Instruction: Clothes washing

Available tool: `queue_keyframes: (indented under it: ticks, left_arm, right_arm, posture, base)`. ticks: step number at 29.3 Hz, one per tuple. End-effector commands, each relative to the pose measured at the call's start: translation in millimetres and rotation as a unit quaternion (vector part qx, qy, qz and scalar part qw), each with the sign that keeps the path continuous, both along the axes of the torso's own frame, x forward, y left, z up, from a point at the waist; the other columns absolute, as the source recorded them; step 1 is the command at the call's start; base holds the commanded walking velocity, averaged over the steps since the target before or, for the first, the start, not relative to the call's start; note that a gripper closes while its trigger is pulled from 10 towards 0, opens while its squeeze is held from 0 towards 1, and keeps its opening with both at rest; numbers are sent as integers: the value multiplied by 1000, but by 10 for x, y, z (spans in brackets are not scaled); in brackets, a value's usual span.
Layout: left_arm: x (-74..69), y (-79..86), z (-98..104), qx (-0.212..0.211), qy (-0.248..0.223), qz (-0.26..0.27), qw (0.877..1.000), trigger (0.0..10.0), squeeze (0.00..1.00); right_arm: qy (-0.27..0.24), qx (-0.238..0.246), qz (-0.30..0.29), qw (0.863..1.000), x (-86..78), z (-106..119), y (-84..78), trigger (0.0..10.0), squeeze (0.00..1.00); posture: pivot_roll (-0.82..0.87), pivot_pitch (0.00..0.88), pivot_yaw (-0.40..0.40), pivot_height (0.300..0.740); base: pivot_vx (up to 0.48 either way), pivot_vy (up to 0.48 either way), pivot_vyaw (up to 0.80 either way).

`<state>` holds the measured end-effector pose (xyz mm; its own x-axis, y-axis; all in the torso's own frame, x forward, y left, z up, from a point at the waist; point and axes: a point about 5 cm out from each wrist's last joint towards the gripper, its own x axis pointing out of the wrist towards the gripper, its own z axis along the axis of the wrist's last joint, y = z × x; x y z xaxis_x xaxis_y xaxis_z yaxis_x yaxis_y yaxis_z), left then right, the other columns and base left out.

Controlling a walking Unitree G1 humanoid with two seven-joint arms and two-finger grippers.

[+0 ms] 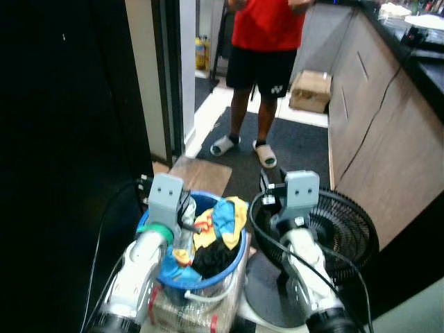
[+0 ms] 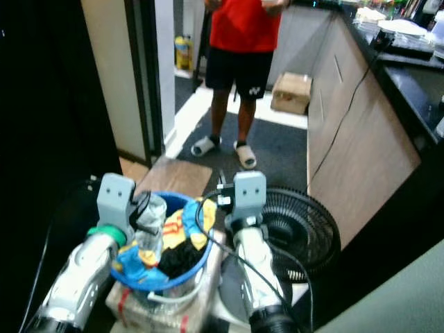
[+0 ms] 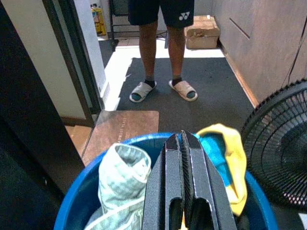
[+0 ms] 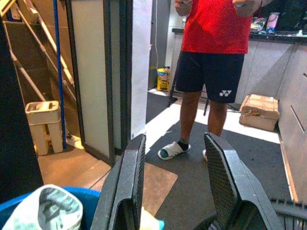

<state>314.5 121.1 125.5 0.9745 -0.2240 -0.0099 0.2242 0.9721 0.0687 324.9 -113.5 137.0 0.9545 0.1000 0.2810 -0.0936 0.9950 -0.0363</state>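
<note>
The blue basket [image 1: 236, 260] of mixed clothes [image 1: 220, 229] sits low at six o'clock, propped on a taped bundle [image 1: 191, 313], probably so the arms can reach it. The left gripper [image 3: 183, 177] hovers over the laundry with its fingers pressed together, holding nothing. The right gripper [image 4: 175, 184] hangs at the basket's three o'clock rim, fingers spread apart and empty, likely ready to grasp. A floor fan [image 1: 350, 232] stands just beside it. A person [image 1: 263, 62] waits at twelve o'clock, well apart.
</note>
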Motion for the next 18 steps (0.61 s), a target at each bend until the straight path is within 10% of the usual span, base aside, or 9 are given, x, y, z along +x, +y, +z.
queue_keyframes:
  ticks: [1, 18]
  left_arm:
    - [-19, 12, -34, 6, 10, 1, 1000, 10000, 0]
    - [-38, 13, -41, 9, 17, 1, 1000, 10000, 0]
  right_arm:
    - [10, -2, 0, 1000, -16, -27, -5, 10000, 0]
    - [17, -1, 2, 1000, -42, -23, -1, 10000, 0]
  posture:
    - [107, 0, 23, 615]
    - [108, 0, 26, 565]
  base:
    - [0, 0, 0]
    - [0, 0, 0]
